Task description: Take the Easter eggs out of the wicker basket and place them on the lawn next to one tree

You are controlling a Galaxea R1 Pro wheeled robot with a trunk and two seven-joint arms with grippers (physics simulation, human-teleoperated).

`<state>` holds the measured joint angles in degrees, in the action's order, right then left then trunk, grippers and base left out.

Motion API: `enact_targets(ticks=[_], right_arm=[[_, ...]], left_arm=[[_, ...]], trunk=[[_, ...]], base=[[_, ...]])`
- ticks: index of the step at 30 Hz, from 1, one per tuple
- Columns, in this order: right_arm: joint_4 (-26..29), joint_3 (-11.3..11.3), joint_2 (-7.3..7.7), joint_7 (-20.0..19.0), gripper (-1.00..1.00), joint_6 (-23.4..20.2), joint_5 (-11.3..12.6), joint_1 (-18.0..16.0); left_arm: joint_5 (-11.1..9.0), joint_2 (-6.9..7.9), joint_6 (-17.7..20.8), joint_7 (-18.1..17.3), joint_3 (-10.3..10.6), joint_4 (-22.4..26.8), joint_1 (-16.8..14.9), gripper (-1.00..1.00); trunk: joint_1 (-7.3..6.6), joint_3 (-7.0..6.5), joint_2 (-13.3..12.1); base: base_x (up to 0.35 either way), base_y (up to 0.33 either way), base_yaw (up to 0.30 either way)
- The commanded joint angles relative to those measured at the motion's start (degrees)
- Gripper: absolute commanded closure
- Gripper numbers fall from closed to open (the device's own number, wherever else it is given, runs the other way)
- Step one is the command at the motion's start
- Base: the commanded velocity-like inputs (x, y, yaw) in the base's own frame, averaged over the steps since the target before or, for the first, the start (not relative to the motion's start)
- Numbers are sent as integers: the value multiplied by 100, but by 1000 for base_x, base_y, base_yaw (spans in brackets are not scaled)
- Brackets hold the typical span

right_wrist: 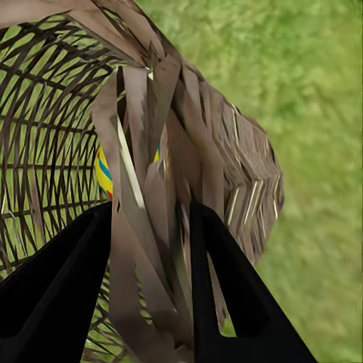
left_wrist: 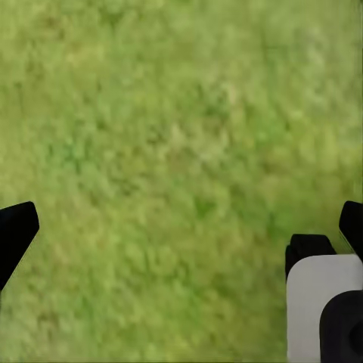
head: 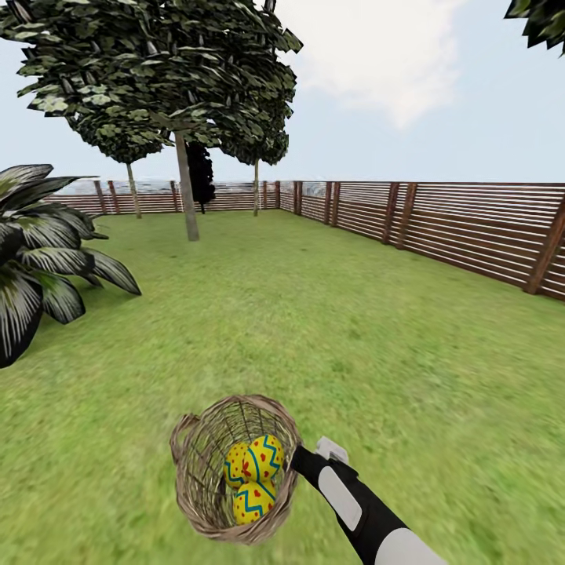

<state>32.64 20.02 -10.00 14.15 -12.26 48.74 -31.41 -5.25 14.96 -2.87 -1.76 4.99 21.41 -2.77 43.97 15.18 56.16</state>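
- Right gripper [right_wrist: 147, 291] is clamped on the basket [head: 196, 463] rim, one finger inside, one outside.
- Basket hangs tilted above the lawn [head: 353, 329], all three eggs [head: 253, 471] inside.
- Left gripper [left_wrist: 181, 234] points at bare grass, fingers [left_wrist: 15, 231] spread wide, holding nothing.
- Tree [head: 187, 188] stands well ahead, near the fence [head: 471, 227].

The wicker basket [head: 205, 479] is showing loosely woven, rough light-brown twigs with a thick braided rim. The Easter eggs [head: 264, 459] are looking smooth and slightly glossy, painted yellow. The lawn [head: 377, 337] is appearing as matt, mottled grass. At two o'clock the fence [head: 471, 227] is showing brown wooden slats.
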Motion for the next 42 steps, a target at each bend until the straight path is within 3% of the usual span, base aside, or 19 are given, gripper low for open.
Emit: enact_targets(ticks=[1, 11, 17, 42], right_arm=[[15, 11, 0, 44, 100, -10, 33, -5], [15, 11, 0, 44, 100, -3, 31, -5], [15, 26, 0, 43, 100, 216, 47, 1], [15, 29, 0, 39, 100, 224, 48, 4]], left_arm=[[-55, 7, -21, 0, 46, -5, -5, -100], [-55, 7, -21, 0, 46, -5, -5, -100], [-55, 7, -21, 0, 46, -5, -5, -100], [-55, 7, -25, 9, 46, -5, -5, -100]], trunk=[[4, 7, 5], [4, 7, 5], [4, 7, 5], [4, 7, 5]], base=[[329, 0, 0], [329, 0, 0], [329, 0, 0], [329, 0, 0]])
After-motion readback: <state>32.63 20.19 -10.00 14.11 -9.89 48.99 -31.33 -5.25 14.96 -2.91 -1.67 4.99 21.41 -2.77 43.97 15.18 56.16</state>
